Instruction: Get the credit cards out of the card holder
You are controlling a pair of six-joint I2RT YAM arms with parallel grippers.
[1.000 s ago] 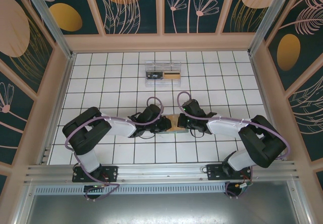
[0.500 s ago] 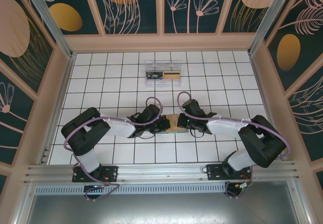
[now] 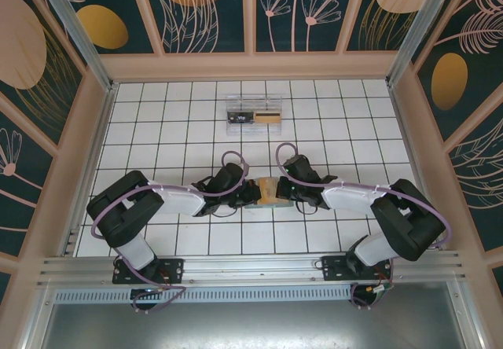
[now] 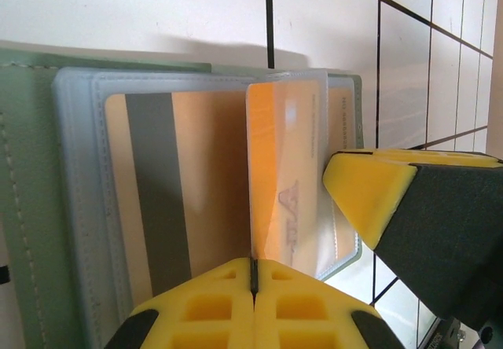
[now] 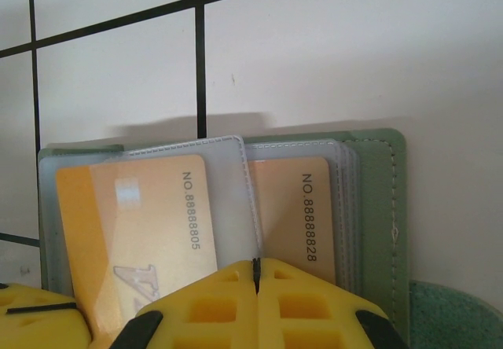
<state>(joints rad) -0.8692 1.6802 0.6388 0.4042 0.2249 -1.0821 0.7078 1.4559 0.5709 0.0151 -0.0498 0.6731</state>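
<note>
The card holder (image 3: 269,190) lies open on the tiles between both grippers, grey-green outside (image 4: 23,168) with clear blue-grey sleeves. My left gripper (image 4: 254,269) is shut on the edge of a gold credit card (image 4: 287,176) that stands tilted up from its sleeve. The same card (image 5: 141,223), marked 88888805, sticks out to the left in the right wrist view. My right gripper (image 5: 255,266) is shut on the edge of a clear sleeve of the holder (image 5: 377,207). Another gold card (image 5: 302,207) sits in a sleeve, and a striped one (image 4: 181,184) lies flat.
A clear plastic box (image 3: 253,115) holding a black and a tan card stands several tiles behind the holder. The cell's wooden walls (image 3: 94,129) enclose the tiled floor. Both arms' elbows spread toward the side walls.
The left jaws have closed fully on the gold card. The left arm's elbow has swung outward to the left and its gripper has drawn slightly left. The right arm has not moved.
</note>
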